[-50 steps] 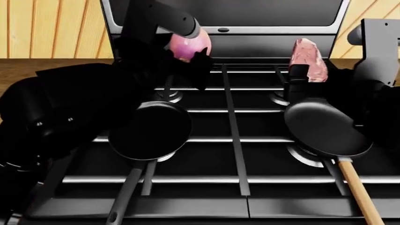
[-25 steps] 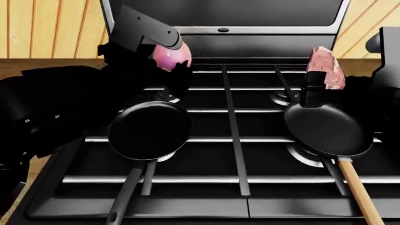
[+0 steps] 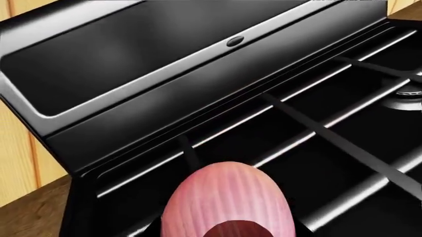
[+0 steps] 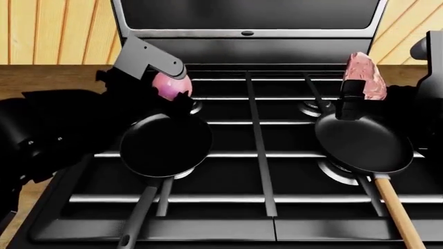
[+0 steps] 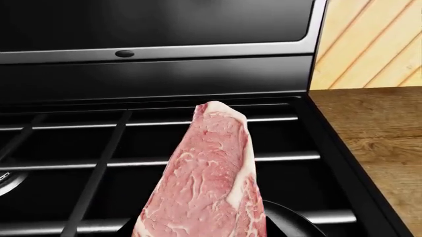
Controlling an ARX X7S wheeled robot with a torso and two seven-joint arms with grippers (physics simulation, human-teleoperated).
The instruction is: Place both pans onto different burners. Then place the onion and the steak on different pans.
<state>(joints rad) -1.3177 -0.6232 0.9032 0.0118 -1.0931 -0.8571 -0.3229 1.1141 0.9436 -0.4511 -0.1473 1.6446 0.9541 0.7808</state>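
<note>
Holding the onion (image 4: 169, 84) in your left end effector (image 4: 173, 91), you have it clamped just above the far rim of the metal-handled pan (image 4: 166, 144), which sits on the stove's (image 4: 263, 218) near-left burner (image 4: 181, 174). Your right end effector (image 4: 354, 96) grips the steak (image 4: 365, 75) by its lower end, so the meat stands upright with its long axis pointing up and its fat edge showing, at the far edge of the wooden-handled pan (image 4: 362, 141) on the near-right burner (image 4: 339, 173).

Both pans look settled on separate burners, so that part of the task appears done. What the next move likely turns on: each pan's centre lies toward you and below its end effector. The onion probably needs only a short pull toward the stove's near edge and a small descent before letting go. The steak is tall and narrow, so it may topple as it lands; lowering it close to the pan floor should keep it inside. Each arm is already nearest its own pan, so no crossing is needed
</note>
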